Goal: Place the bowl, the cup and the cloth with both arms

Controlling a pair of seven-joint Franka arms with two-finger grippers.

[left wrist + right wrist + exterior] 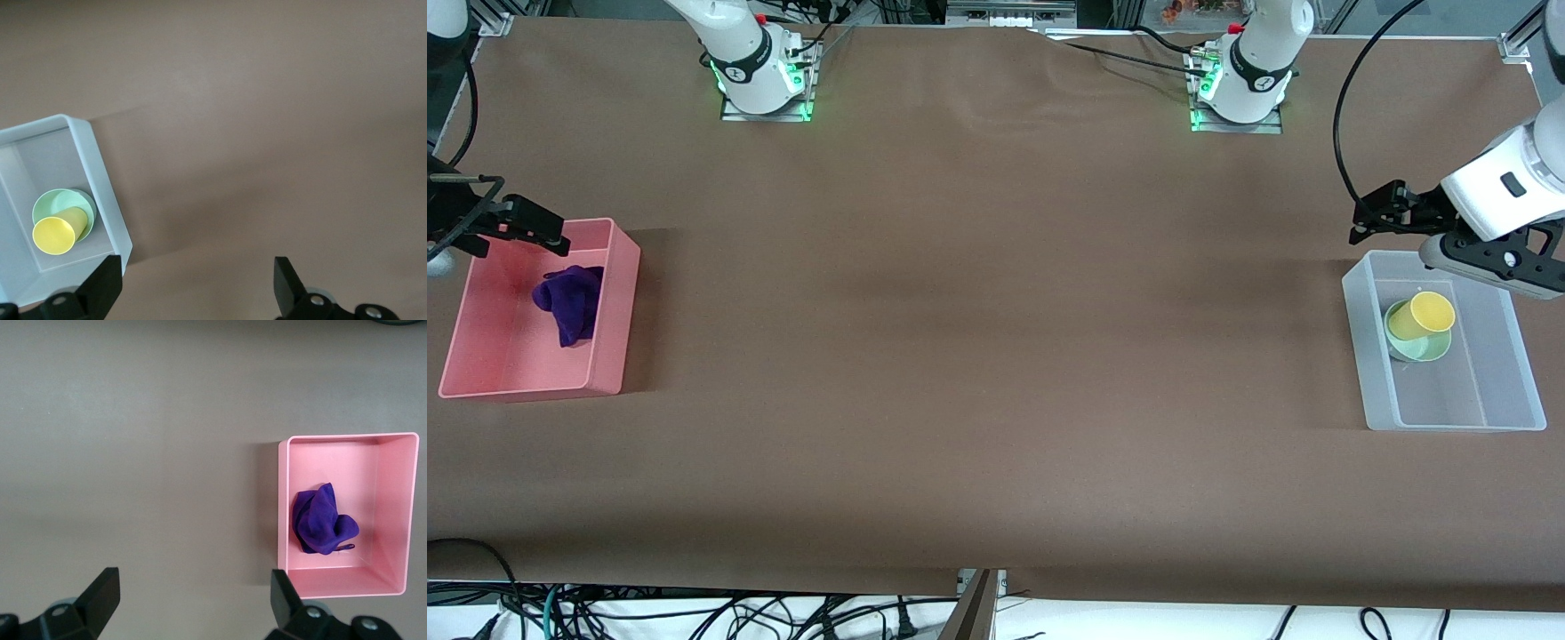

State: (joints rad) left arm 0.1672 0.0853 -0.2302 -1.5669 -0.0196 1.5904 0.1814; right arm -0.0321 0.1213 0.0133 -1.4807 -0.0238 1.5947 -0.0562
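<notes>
The purple cloth (569,300) lies bunched in the pink bin (616,307) at the right arm's end of the table; it also shows in the right wrist view (323,522). The yellow cup (1423,316) lies tilted in the mint-green bowl (1429,348) inside the clear bin (1360,356) at the left arm's end. The left wrist view shows the cup (59,232) and the bowl (57,201) too. My left gripper (1498,265) (198,267) is open and empty, up over the clear bin's edge. My right gripper (454,233) (195,580) is open and empty, high beside the pink bin.
Brown table cover (996,356) spans between the two bins. The arm bases (760,84) (1240,93) stand along the table edge farthest from the front camera. Cables lie past the table edge nearest that camera.
</notes>
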